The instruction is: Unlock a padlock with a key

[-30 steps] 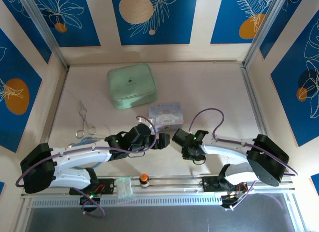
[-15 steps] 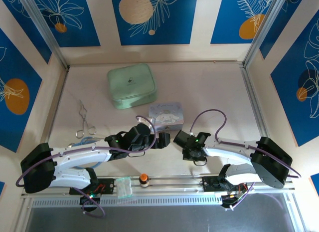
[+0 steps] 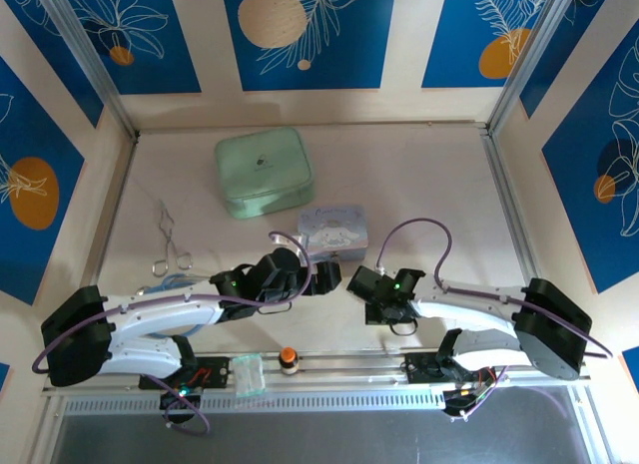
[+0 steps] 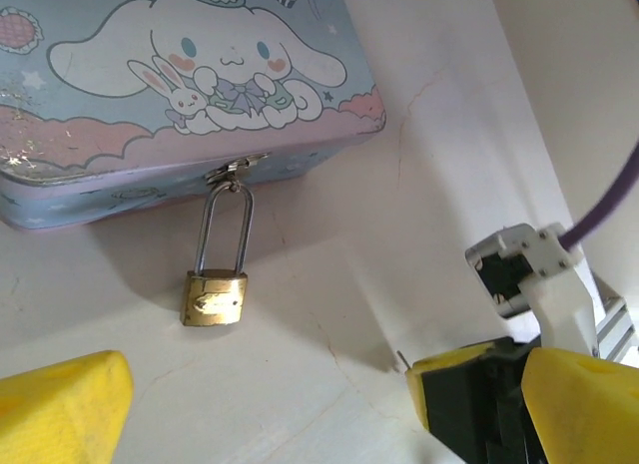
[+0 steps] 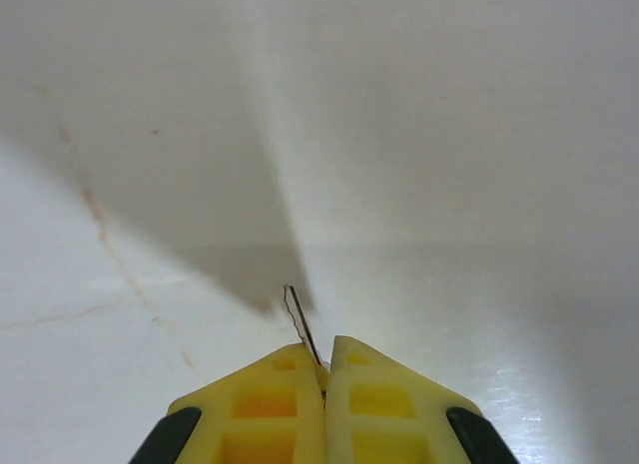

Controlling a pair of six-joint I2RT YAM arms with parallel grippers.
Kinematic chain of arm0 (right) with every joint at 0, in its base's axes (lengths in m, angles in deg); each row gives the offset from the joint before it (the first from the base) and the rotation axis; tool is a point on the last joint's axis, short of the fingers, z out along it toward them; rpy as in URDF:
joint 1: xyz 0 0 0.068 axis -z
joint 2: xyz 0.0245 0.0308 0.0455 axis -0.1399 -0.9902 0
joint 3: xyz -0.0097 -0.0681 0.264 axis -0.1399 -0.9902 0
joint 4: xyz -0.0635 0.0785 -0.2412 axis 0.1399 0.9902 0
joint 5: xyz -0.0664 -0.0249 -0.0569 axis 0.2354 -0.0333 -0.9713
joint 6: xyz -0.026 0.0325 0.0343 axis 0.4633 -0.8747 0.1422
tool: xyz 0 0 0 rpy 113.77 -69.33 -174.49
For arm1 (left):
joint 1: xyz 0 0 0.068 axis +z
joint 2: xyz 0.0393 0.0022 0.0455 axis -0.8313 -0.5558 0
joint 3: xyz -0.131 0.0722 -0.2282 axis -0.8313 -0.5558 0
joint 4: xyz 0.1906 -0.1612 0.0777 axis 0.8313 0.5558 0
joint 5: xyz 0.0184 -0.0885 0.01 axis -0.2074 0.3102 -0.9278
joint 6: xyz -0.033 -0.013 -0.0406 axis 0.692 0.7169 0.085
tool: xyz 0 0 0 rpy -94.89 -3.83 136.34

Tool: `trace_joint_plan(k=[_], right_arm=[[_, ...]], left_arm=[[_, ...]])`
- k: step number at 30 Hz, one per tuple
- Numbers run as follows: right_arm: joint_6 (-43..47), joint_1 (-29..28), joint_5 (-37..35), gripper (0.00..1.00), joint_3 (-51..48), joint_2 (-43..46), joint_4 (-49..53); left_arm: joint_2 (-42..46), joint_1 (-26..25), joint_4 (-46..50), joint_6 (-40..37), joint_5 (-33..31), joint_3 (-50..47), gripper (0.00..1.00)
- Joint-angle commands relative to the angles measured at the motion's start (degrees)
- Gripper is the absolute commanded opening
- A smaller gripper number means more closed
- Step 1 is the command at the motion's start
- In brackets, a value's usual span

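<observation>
brass padlock [image 4: 214, 296] is found at the front wall of the pastel cartoon tin [image 4: 150, 105]: its thin silver shackle is hooked through the tin's clasp. the body lies flat on the table [image 4: 449, 135], just in front of the tin. the shackle appears seated in the body. the key [image 5: 303, 329], a thin silvery sliver, is pinched between the yellow jaws of the right gripper [image 5: 324, 376]. those jaws are pressed together on it, and a short length stands out past the tips, over bare table. from above, this gripper sits just in front of the tin, off its right front corner, near it but apart. the left gripper [image 3: 325, 278] sits in front of the tin toward its left front corner. its jaws are spread wide and hold nothing. both yellow fingers show at the lower edge of the left wrist view, with the padlock ahead of them and clear of contact. a mint green case [image 3: 264, 171] lies behind the tin and to its left. silver forceps [image 3: 170, 246] lie well to the left of the tin. a small orange-capped bottle [image 3: 289, 359] stands well in front of the tin at the table's near edge.
</observation>
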Motion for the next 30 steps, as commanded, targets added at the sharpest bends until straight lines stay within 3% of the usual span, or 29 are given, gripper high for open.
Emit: trace_joint_plan(k=[1,11,17,30], right_arm=[[5.51,-2.73,-4.99,0.0,2.41,3.88,1.09],[28.36,-8.4,-9.69,0.0,3.06,15.9,-12.49],[39.3,-12.6,-11.32,0.0,3.31,16.28,-19.32],[37.78,-15.54,-17.07,0.0,9.29,6.43,-22.85]], left_arm=[[0.1,-0.43,-6.69,5.14,-0.91,-1.88,0.99],[-1.61,-0.6,-20.25,25.05,1.98,-6.77,0.75],[-0.58,-1.17,-20.21,26.68,2.46,-7.03,0.65],[1.49,-2.71,-16.16,31.21,0.78,-7.91,0.33]])
